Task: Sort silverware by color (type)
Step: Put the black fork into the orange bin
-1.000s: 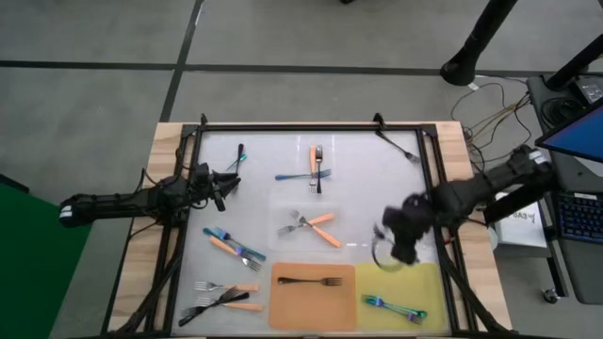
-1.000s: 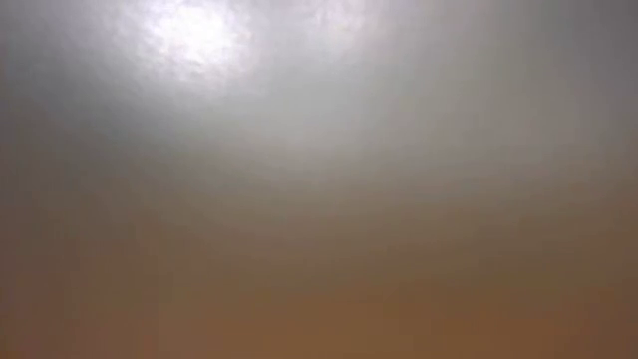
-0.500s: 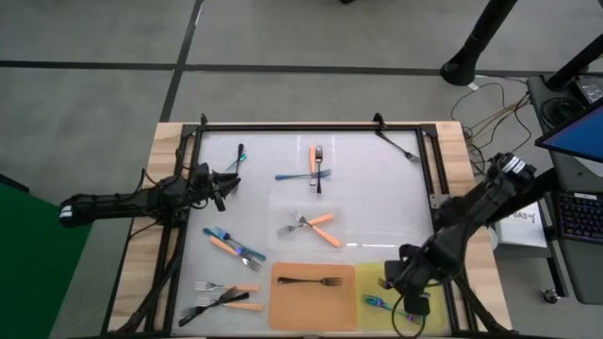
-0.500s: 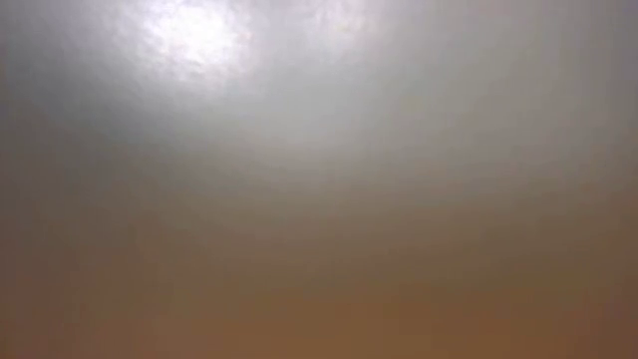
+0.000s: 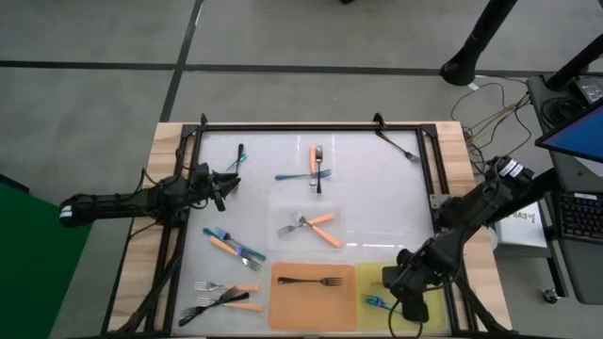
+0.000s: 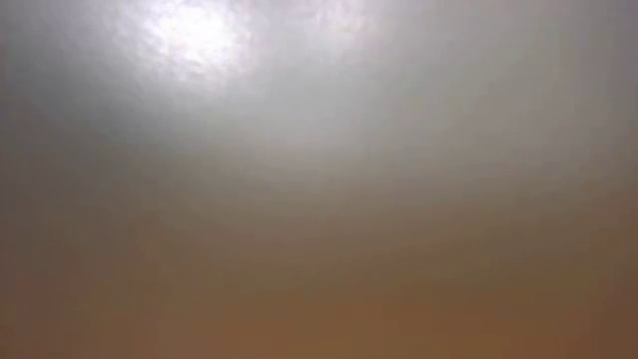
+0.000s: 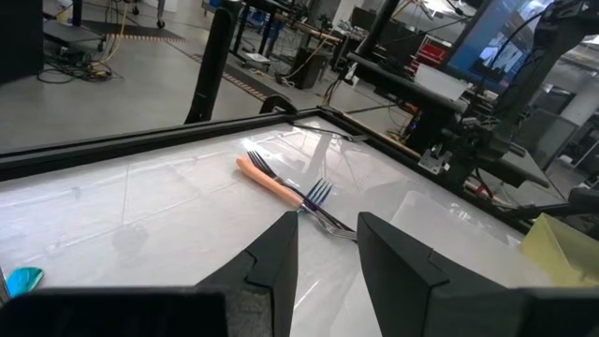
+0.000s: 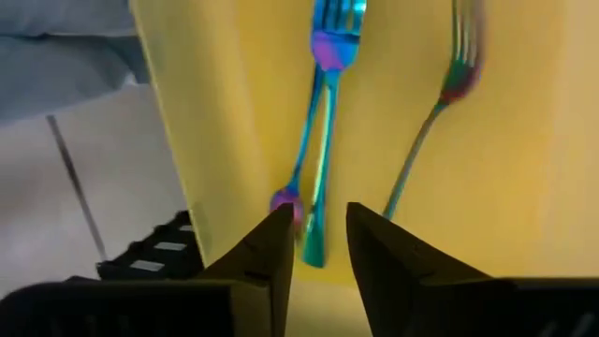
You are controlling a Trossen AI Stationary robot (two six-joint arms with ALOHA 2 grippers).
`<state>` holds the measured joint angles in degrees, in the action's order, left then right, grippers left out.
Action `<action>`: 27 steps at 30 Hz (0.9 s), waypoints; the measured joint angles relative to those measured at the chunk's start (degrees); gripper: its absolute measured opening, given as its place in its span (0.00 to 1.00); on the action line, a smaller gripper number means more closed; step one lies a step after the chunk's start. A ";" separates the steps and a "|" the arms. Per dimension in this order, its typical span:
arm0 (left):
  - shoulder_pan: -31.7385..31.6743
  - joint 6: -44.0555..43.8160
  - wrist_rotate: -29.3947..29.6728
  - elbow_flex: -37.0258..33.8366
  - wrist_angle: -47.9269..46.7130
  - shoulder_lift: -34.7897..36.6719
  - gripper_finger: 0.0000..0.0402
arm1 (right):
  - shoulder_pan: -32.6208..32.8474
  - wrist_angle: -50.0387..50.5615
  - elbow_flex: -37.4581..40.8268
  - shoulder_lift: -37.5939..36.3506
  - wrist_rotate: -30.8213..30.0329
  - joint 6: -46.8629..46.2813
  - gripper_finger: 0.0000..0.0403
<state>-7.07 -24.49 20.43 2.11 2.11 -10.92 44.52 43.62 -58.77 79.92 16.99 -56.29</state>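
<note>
The right gripper (image 5: 407, 299) is low over the yellow mat (image 5: 433, 315) at the table's near right corner; its wrist view shows the two dark fingers (image 8: 267, 257) parted by a narrow gap and holding nothing, with iridescent forks (image 8: 321, 140) lying flat on the mat just past the tips, two crossed and a third (image 8: 440, 112) beside them. From above only the blue end of these forks (image 5: 374, 301) shows beside the gripper. The left gripper (image 5: 224, 184) waits at the table's left side, its fingers (image 7: 271, 267) slightly apart and empty, pointing across the white surface toward an orange-handled fork (image 7: 281, 185) crossed with an iridescent one. One black fork (image 5: 309, 281) lies on the orange mat (image 5: 314, 297). The other forks are scattered unsorted: three crossed near the far middle, a small cluster (image 5: 311, 226) at the centre, some (image 5: 234, 247) left of centre, a pile (image 5: 224, 299) at the near left corner, a dark one (image 5: 239, 155) near the far left and one (image 5: 400, 148) by the far right frame. The low view shows only a blur
</note>
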 joint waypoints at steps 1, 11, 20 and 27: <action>0.02 0.00 0.00 0.00 0.00 0.00 0.24 | -0.24 0.99 -0.27 0.00 0.00 0.06 0.23; 0.00 0.00 0.00 0.00 0.00 0.00 0.24 | -9.86 8.51 -0.96 -2.22 -0.48 11.42 0.22; 0.00 0.00 0.00 0.00 0.00 0.00 0.24 | -34.51 12.28 -0.96 -3.34 -0.54 34.16 0.21; 0.02 0.00 0.00 0.00 0.00 0.00 0.24 | -55.35 12.25 -0.97 -3.30 -1.52 45.77 0.21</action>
<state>-7.05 -24.49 20.42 2.11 2.11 -10.92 -10.83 55.86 -59.74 76.62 15.47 -10.51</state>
